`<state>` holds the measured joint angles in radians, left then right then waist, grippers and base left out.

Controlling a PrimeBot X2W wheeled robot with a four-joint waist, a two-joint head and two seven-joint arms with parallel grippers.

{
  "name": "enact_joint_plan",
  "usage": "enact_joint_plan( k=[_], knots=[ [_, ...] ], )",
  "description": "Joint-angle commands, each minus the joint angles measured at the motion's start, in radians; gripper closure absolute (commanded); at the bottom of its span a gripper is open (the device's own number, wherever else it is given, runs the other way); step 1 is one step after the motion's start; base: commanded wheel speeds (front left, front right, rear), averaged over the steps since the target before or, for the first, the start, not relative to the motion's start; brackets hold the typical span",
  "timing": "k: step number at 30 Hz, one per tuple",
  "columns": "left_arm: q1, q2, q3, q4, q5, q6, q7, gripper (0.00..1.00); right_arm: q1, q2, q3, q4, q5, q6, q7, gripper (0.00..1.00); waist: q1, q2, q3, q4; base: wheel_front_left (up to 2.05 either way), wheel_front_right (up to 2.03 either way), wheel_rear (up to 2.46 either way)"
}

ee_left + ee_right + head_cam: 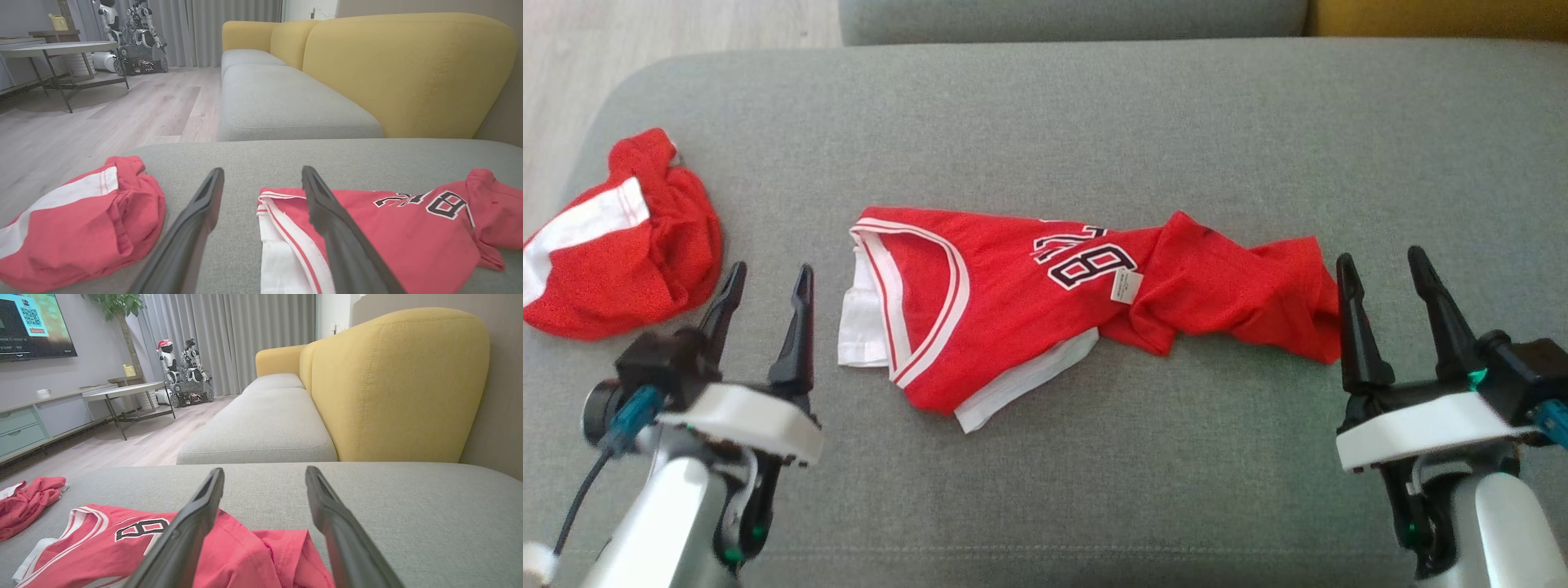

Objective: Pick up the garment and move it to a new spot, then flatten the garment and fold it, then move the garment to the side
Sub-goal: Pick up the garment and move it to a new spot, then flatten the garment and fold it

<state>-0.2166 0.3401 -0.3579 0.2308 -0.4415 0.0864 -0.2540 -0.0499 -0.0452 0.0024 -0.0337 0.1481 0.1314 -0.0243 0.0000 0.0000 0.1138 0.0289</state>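
Observation:
A red jersey with white trim and a dark number, the garment [1029, 302] [400, 232] [122, 543], lies crumpled sideways on the grey cushion [1045, 122], its right end bunched. My left gripper [768, 282] [261, 179] hovers open just left of the jersey's white-trimmed end, nothing between its fingers. Over at the bunched right end, my right gripper [1380, 265] [263, 475] stands open beside the cloth, also empty.
A second red and white garment [613, 245] [77, 228] [24, 498] lies heaped at the cushion's left edge. Beyond the cushion stand a grey seat [282, 102] and yellow backrests [392, 384]. Wooden floor [102, 110], a table and another robot lie further off.

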Motion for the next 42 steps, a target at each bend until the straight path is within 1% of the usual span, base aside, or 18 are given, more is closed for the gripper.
enact_joint_plan(
  k=[1,12,19,29,42],
  knots=[
    [-0.020,0.041,0.052,-0.049,0.010,-0.003,-0.008,0.00,-0.011,-0.005,0.019,-0.028,-0.008,-0.001,0.005,0.00,0.0000,0.0000,-0.011,0.004,0.00,0.00,0.00],
    [0.092,0.064,0.035,-0.148,0.047,-0.002,-0.008,0.00,0.034,-0.005,0.014,-0.011,-0.024,-0.001,0.027,0.00,0.0000,0.0000,-0.068,-0.008,0.00,0.00,0.00],
    [0.143,0.073,0.037,-0.174,0.040,0.016,-0.001,0.00,0.068,-0.005,-0.005,-0.017,-0.016,-0.001,0.043,0.00,0.0000,0.0000,-0.104,-0.015,0.00,0.00,0.00],
    [0.156,0.079,0.036,-0.189,0.034,0.033,0.015,0.00,0.084,-0.005,-0.010,-0.030,-0.015,-0.001,0.056,0.00,0.0000,0.0000,-0.116,-0.015,0.00,0.00,0.00],
    [0.152,0.082,0.025,-0.172,0.034,0.038,0.015,0.00,0.084,-0.005,-0.006,-0.035,-0.020,-0.001,0.057,0.00,0.0000,0.0000,-0.119,-0.011,0.00,0.00,0.00]
  ],
)
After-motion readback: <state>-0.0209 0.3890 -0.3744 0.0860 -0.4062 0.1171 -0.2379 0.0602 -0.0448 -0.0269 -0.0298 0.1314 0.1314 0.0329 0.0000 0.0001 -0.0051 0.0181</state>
